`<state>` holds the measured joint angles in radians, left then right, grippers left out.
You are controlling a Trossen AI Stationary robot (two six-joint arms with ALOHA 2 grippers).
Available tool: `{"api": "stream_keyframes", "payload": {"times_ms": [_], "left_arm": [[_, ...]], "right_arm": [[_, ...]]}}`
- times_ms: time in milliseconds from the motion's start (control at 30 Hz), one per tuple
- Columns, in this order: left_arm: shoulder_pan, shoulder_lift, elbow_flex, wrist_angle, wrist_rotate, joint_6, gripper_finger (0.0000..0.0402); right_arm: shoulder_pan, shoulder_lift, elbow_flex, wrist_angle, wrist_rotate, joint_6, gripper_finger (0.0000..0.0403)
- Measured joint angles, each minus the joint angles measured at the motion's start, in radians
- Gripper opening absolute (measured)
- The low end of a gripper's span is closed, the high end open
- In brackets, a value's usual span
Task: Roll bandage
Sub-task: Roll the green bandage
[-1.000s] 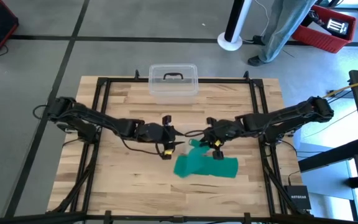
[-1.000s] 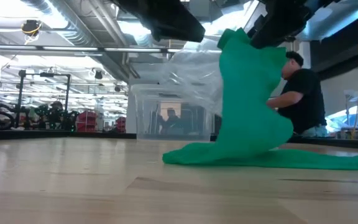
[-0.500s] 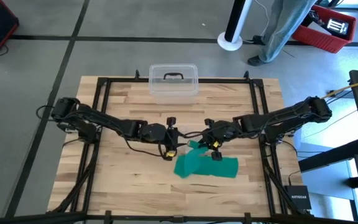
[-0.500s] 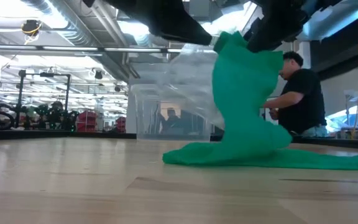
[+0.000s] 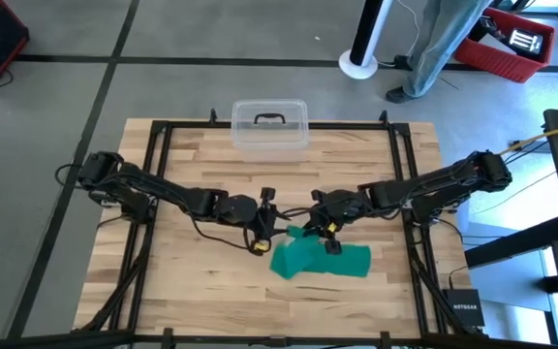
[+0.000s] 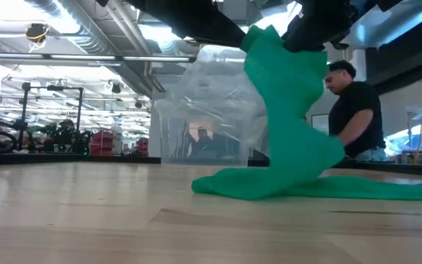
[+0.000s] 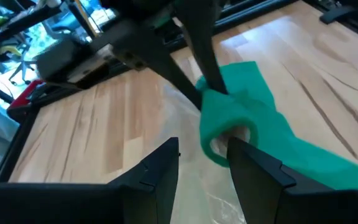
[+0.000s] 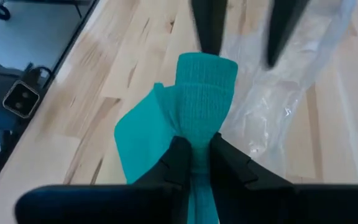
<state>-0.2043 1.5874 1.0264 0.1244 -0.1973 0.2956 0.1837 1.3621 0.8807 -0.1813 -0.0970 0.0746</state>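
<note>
Mid-desk, the right gripper [image 8: 194, 163] lifts one end of the teal bandage [image 5: 320, 258], its fingers pinched narrowly on the fabric while the rest trails flat across the wooden desk [image 5: 192, 281]. The left gripper [image 7: 202, 165], fingers parted and empty, faces the raised end beside a clear plastic wrapper [image 8: 284, 106]. Rolling appears barely begun; the next move likely calls for the left fingers to take that end.

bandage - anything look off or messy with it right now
Yes. The bandage is not a neat strip: most of it lies flat on the table, and one end is pinched up in the right pincer. A crinkled clear plastic wrapper lies loose right beside it.
</note>
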Motion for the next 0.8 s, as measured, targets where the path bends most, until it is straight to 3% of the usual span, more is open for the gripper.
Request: {"api": "stream_keyframes", "payload": {"times_ms": [600,700,800], "left_arm": [[0.0,0.035,0.0,0.032,0.045,0.027,0.0128],[-0.001,0.042,0.0,0.035,0.052,0.026,0.0102],[-0.002,0.044,0.0,0.044,0.06,0.026,0.0048]], "right_arm": [[0.0,0.044,-0.002,0.085,-0.024,0.019,0.0048],[0.0,0.045,0.001,0.091,-0.024,0.023,0.0049],[0.0,0.044,0.004,0.093,-0.03,0.052,0.0049]]}}
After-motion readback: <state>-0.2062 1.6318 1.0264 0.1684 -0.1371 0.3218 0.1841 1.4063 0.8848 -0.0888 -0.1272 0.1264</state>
